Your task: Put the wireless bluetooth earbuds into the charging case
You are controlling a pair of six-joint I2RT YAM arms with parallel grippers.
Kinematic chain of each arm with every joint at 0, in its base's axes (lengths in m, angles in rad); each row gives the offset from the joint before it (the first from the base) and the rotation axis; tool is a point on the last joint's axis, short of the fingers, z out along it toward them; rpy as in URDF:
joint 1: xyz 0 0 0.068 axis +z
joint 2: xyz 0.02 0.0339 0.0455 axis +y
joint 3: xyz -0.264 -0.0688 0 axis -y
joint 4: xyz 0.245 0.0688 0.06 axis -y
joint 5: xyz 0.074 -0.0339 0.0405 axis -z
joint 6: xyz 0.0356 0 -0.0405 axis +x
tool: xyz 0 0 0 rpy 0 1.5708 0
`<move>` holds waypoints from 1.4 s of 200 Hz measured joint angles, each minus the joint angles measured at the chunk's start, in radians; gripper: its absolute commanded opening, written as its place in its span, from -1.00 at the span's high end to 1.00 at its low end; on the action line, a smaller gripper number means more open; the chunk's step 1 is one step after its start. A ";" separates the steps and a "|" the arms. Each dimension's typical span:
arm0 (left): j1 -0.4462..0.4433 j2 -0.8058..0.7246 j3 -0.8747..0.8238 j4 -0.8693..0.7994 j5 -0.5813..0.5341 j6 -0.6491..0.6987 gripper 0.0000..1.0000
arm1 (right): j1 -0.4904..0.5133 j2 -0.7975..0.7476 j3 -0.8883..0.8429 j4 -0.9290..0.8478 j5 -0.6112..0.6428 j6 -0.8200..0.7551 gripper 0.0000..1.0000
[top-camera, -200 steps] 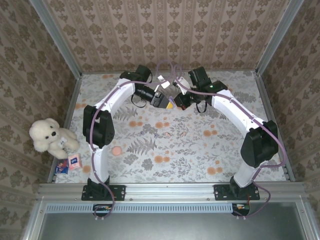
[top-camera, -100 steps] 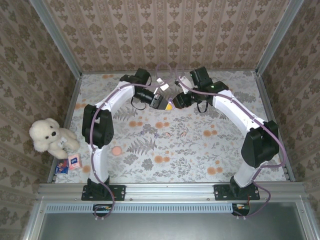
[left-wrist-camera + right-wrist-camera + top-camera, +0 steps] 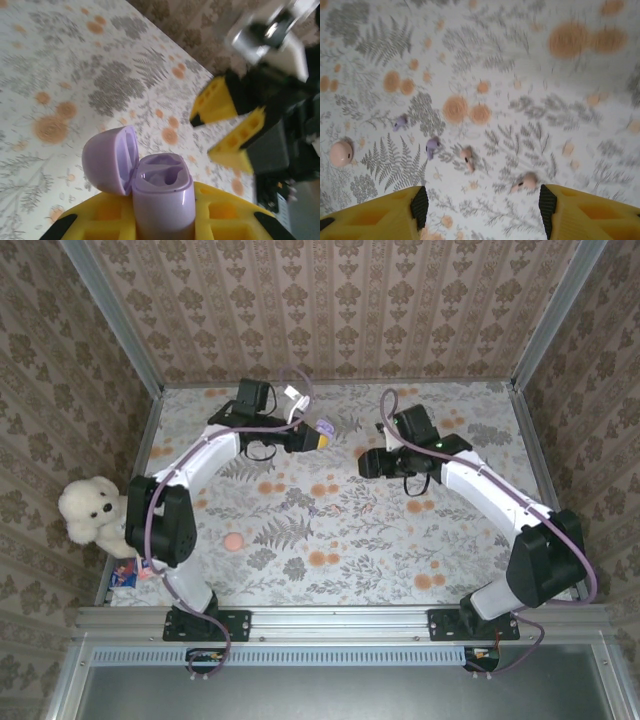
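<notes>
Your left gripper is clamped on the case, lid open and upward, seemingly ready for loading. Your right gripper hangs open and empty above 2 purple earbuds lying on the table.

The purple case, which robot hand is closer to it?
Left. The left gripper is clamped on the purple case; the right gripper hangs open to its right, not touching it.

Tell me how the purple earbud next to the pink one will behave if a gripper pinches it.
That purple earbud looks tiny and rounded, so it would probably roll or skid if nudged off-centre. Its shell looks smooth, so it may slip when squeezed. At that size it is likely very light.
</notes>
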 measured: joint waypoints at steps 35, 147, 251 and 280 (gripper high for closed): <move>-0.003 -0.116 -0.159 0.217 -0.162 -0.089 1.00 | 0.125 0.046 -0.003 0.013 0.063 0.151 -0.26; 0.023 -0.381 -0.711 0.888 -0.771 -0.186 1.00 | 0.412 0.390 0.263 -0.016 0.251 0.458 -0.13; 0.090 -0.417 -0.807 1.127 -1.048 -0.304 1.00 | 0.441 0.591 0.424 -0.149 0.366 0.512 0.05; 0.090 -0.417 -0.808 1.140 -1.056 -0.311 1.00 | 0.447 0.637 0.470 -0.171 0.378 0.512 0.08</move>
